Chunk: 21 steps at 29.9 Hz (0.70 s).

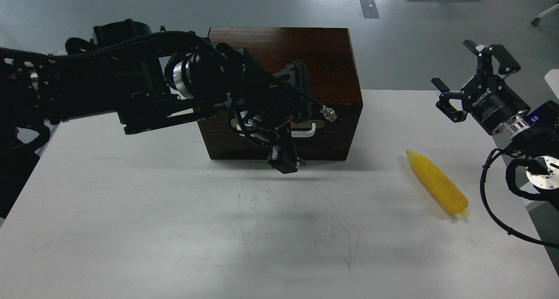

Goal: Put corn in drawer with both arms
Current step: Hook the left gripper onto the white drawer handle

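Observation:
The yellow corn point(436, 183) lies on the white table point(131, 211) at the right, pointed end towards the back. The dark brown box point(305, 54) stands at the back middle. Its drawer point(340, 123) is closed, and its white bar handle point(308, 132) is partly hidden by my left arm. My left gripper point(284, 161) hangs in front of the box's lower panel, just below the handle; it is dark and its fingers cannot be told apart. My right gripper point(452, 63) is open and empty, raised behind and right of the corn.
The box takes up the back middle of the table. My left arm crosses in front of its left half. Cables point(498, 211) hang from my right arm by the table's right edge. Grey floor lies beyond the table.

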{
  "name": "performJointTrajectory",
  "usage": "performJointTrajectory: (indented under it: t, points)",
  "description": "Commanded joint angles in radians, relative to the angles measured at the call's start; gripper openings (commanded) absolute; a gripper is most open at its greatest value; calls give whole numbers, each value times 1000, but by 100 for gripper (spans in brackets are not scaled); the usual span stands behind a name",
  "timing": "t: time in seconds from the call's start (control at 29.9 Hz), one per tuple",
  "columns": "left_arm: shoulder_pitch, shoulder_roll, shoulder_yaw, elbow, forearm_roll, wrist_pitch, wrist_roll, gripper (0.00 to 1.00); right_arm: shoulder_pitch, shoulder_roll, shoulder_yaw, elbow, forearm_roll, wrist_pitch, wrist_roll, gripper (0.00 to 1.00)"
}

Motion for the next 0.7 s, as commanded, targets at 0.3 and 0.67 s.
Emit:
performJointTrajectory:
  t: [0.3,0.67]
  points:
    - [15,4,28,6,6,0,0,98,-1,0,1,-2,0,0,0,100]
    - [15,6,28,13,6,0,0,98,-4,0,1,-2,0,0,0,100]
